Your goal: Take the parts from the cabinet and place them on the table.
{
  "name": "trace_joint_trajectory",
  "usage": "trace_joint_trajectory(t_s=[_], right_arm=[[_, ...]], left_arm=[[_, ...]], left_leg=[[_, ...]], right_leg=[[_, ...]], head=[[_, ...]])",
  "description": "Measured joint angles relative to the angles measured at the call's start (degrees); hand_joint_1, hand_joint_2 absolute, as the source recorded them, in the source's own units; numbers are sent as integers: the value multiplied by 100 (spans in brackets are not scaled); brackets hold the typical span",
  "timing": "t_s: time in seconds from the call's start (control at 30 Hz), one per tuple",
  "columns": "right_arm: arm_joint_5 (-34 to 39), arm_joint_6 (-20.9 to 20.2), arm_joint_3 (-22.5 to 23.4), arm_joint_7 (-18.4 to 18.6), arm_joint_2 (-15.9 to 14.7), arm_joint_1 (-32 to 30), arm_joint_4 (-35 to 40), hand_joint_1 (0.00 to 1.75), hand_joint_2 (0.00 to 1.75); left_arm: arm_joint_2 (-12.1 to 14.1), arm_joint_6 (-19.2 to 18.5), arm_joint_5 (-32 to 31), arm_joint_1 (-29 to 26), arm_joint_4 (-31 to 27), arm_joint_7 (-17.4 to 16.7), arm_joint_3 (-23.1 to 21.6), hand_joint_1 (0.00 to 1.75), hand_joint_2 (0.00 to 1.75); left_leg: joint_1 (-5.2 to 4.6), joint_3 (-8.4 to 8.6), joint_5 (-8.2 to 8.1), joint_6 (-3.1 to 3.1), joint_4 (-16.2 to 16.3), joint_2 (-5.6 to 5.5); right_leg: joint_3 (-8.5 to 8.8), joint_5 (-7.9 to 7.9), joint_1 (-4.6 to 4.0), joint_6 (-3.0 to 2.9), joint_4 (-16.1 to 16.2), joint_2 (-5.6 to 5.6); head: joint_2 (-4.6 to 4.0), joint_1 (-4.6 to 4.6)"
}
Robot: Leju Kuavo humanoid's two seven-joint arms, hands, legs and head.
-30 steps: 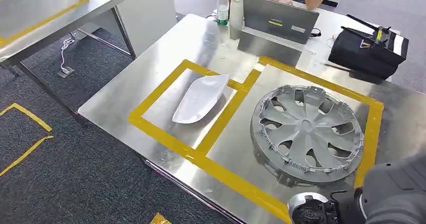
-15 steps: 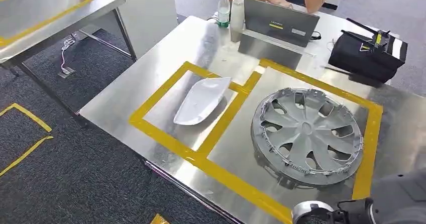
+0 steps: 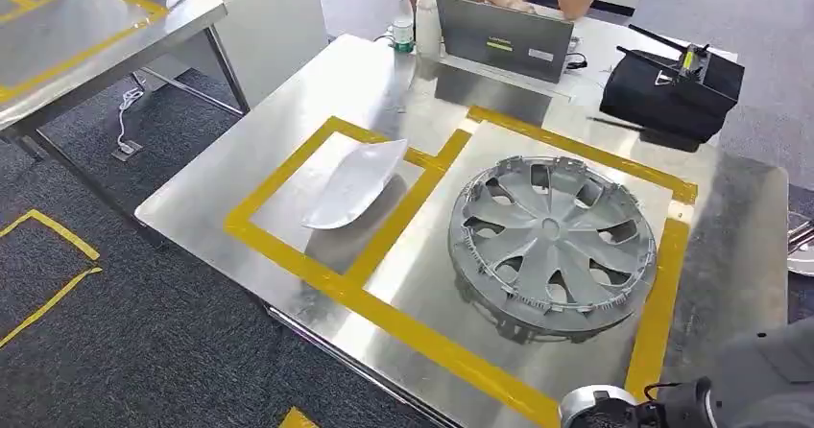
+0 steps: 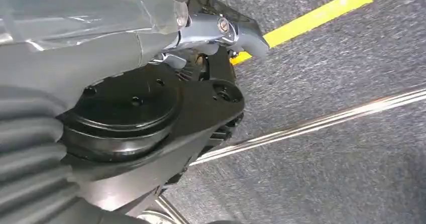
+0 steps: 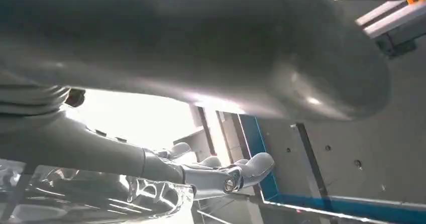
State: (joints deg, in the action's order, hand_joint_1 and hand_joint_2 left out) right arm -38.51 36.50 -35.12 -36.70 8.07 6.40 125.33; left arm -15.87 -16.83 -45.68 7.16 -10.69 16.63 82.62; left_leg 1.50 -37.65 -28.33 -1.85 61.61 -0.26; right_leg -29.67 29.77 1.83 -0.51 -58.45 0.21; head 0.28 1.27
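Table: 1 hubcap, 1 white cover; right hand apparently empty.

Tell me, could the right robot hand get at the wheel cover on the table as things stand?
Probably yes. The wheel cover lies flat in its taped square with nothing on it, and the right arm comes in at the near corner beside it. The right robot hand looks empty.

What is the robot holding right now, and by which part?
Nothing, it seems. The left hand shows nothing in it; a smooth grey shape looms beside the right hand, but no grip shows.
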Motion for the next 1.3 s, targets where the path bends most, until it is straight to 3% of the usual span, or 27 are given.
trace_joint_trajectory(t_s=[0.07, 0.1, 0.13, 0.2, 0.27, 0.3, 0.37, 0.43, 0.47, 0.5, 0.57, 0.6, 0.63, 0.67, 0.73, 0.77, 0.8, 0.87, 0.93, 0.97, 1.0, 1.07, 1.1, 1.13, 1.2, 1.27, 1.3], right_arm=[[7, 0, 0, -2, -2, -3, 0, 0, 0], [11, 0, 0, -2, -4, -4, 0, 0, 0], [13, 0, 0, -4, -4, -4, 0, 0, 0], [13, 0, 0, -7, -4, -3, 0, 0, 0], [13, 2, 0, -9, -2, -1, 0, 0, 0], [13, 0, 0, -9, -2, 0, 0, 0, 0], [15, 0, 4, -15, -2, -1, 0, 0, 0], [15, 2, 9, -15, -2, -2, 0, 0, 0], [15, 0, 26, -15, -4, -6, 0, 0, 0], [15, 2, 35, -18, -6, -1, 0, 0, 0], [33, 2, 44, -33, -20, -4, 0, 0, 0], [33, 2, 46, -35, -28, -6, 0, 0, 0], [33, 2, 48, -35, -33, -7, 0, 0, 0], [35, 2, 48, -37, -35, -7, 0, 0, 0], [35, 2, 48, -37, -35, -5, 0, 0, 0], [35, 2, 48, -37, -33, 0, 0, 0, 0], [35, 0, 48, -39, -33, 6, 0, 0, 0], [46, 2, 48, -46, -33, 7, 0, 0, 0], [57, 0, 50, -48, -33, 19, 0, 0, 0], [79, 2, 55, -52, -33, 37, -11, 0, 0], [101, 0, 52, -61, -33, 49, -18, 0, 0], [136, 0, 50, -79, -33, 50, -30, 0, 0], [142, 2, 50, -83, -35, 50, -37, 0, 0], [153, 0, 50, -85, -35, 51, -46, 0, 0], [160, 2, 50, -87, -35, 54, -57, 0, 0], [166, 2, 50, -92, -35, 58, -57, 0, 0], [166, 2, 50, -94, -31, 66, -57, 0, 0]], left_arm=[[2, 2, 0, 1, 0, 7, 0, 0, 175], [2, 2, 0, 1, 0, 7, 0, 0, 175], [2, 4, 0, -1, 0, 7, 0, 0, 175], [0, 11, 15, 1, 0, 7, 0, 0, 175], [0, 11, 26, 11, 0, 7, 0, 0, 175], [0, 9, 35, 30, 0, 4, 0, 0, 175], [-13, 4, 68, 36, 0, 7, -2, 0, 175], [-15, 0, 77, 22, 2, 4, 2, 0, 175], [-24, 0, 79, 39, 0, 4, 2, 0, 175], [-26, 0, 85, 48, 0, 4, 2, 0, 175], [-33, -4, 87, 50, 0, 0, 6, 0, 175], [-35, -6, 87, 50, 0, -2, 9, 0, 175], [-39, -9, 90, 50, 0, -2, 13, 0, 175], [-39, -11, 98, 50, 0, -9, 15, 0, 175], [-44, -22, 129, 51, 0, -18, 20, 0, 175], [-52, -30, 131, 52, 2, -20, 20, 0, 175], [-74, -44, 133, 55, 2, -22, 20, 0, 175], [-76, -63, 138, 57, 2, -26, 24, 0, 175], [-85, -72, 140, 59, 2, -28, 24, 0, 175], [-81, -74, 149, 59, 2, -28, 28, 0, 175], [-79, -74, 149, 59, 2, -28, 28, 0, 175], [-79, -77, 164, 60, 2, -28, 33, 0, 175], [-79, -79, 175, 60, 2, -28, 39, 0, 175], [-79, -87, 186, 60, 2, -28, 44, 0, 175], [-76, -107, 190, 61, 2, -28, 52, 0, 175], [-79, -116, 192, 73, 2, -31, 66, 0, 175], [-98, -125, 197, 86, 9, -35, 72, 0, 175]], left_leg=[[-1, -334, -581, -3, 994, -3], [-1, -419, -731, 0, 1334, -3], [-1, -377, -749, 9, 1410, -3], [-5, 134, -501, 43, 759, -3], [-18, 875, -207, 107, -316, -5], [-58, 990, -273, 113, -561, -2], [-83, 910, -232, 130, -515, -17], [-97, 853, -143, 210, -553, -10], [-71, 829, -80, 259, -572, 41], [-76, 769, -43, 312, -571, 40], [-108, 626, 63, 366, -565, 67], [-127, 559, 112, 374, -559, 72], [-145, 489, 166, 381, -555, 82], [-156, 425, 218, 381, -551, 85], [-165, 325, 295, 374, -529, 81], [-169, 297, 329, 361, -516, 70], [-188, 264, 370, 333, -494, 65], [-185, 233, 466, 266, -495, 73], [-176, 219, 555, 192, -522, 79], [-143, 180, 491, 168, -477, 56], [-146, 106, 180, 139, -317, 31], [-125, -97, -546, 92, 460, 29], [-116, -190, -758, 69, 878, 28], [-100, -232, -797, 53, 1224, 29], [-54, 2, -438, 33, 1161, 32], [-11, 636, -139, 0, 345, 34], [32, 1097, -224, -32, -235, 28]], right_leg=[[-115, -78, -25, -22, -5, -18], [-170, -113, -36, -20, -11, -22], [-219, -148, -42, -15, -12, -25], [-271, -211, -45, 12, -11, -26], [-295, -259, -38, 58, -11, -22], [-325, -274, -85, 95, -30, -24], [-346, -337, -48, 186, -8, -37], [-353, -410, -25, 280, 31, -33], [-405, -268, -5, 286, -60, -30], [-495, 3, -11, 289, -286, -30], [-784, 640, -34, 305, -1170, -28], [-877, 804, -40, 307, -1539, -28], [-877, 825, -43, 302, -1748, -28], [-723, 698, -55, 273, -1658, -28], [-110, 292, -91, 206, -828, -28], [233, 190, -111, 163, -327, -28], [543, 287, -141, 113, 176, -33], [513, 274, -163, 92, 309, -31], [463, 196, -184, 3, 302, -28], [415, 110, -127, -34, 322, -59], [342, 52, -131, -79, 322, -66], [189, -79, -130, -102, 318, -69], [106, -141, -130, -95, 312, -76], [13, -213, -129, -84, 303, -84], [-156, -335, -117, -45, 268, -96], [-302, -424, -87, 25, 214, -94], [-345, -453, -101, 71, 176, -93]], head=[[0, -26], [0, -26], [0, -29], [0, -31], [0, -37], [0, -33], [0, -31], [0, -29], [0, -24], [0, 6], [0, 0], [0, 6], [0, 0], [0, -5], [0, 2], [0, 4], [0, 0], [0, -2], [0, -9], [0, 9], [0, -20], [0, -55], [0, -64], [0, -64], [0, -61], [0, -59], [0, -86]])
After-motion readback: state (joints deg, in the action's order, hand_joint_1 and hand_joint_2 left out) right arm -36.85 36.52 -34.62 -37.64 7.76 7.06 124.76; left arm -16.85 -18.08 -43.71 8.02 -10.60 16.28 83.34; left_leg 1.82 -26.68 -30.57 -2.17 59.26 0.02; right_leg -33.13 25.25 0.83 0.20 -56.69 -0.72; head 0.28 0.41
